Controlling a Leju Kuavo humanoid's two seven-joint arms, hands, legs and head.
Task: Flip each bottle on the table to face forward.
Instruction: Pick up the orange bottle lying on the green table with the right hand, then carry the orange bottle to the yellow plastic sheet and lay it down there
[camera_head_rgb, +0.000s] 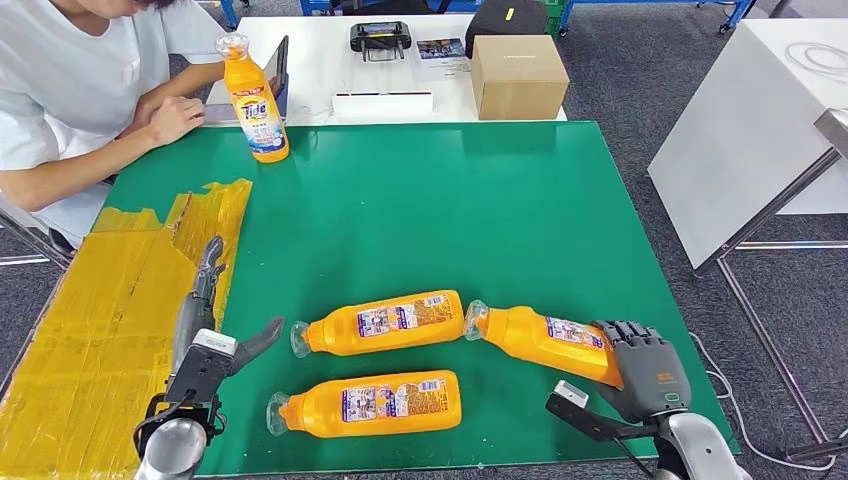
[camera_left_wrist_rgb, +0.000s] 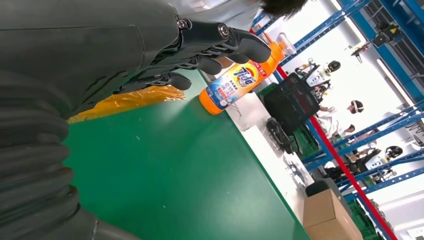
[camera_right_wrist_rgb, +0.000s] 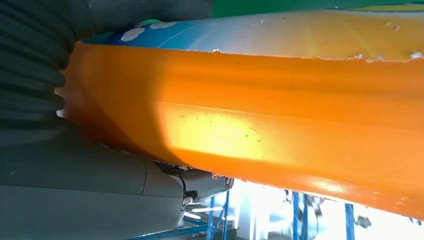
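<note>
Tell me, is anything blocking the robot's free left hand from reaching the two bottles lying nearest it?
Nothing visible does. Bare green mat lies between the left hand and both lying bottles. The right hand holds a third bottle.

Two bottles lying (camera_head_rgb: 385, 322) near the table's (camera_head_rgb: 520, 210) front edge, a third held in the right hand — a fourth upright (camera_head_rgb: 254, 98) at its far-left corner.

Head view: high, facing forward and down over the green table (camera_head_rgb: 480, 200). Left wrist view: low beside the left hand (camera_left_wrist_rgb: 200, 50), looking far across the table to the standing bottle (camera_left_wrist_rgb: 235, 82), which the head view shares (camera_head_rgb: 255, 100). Right wrist view: pressed close against the bottle (camera_right_wrist_rgb: 275, 100) held in the right hand.
</note>
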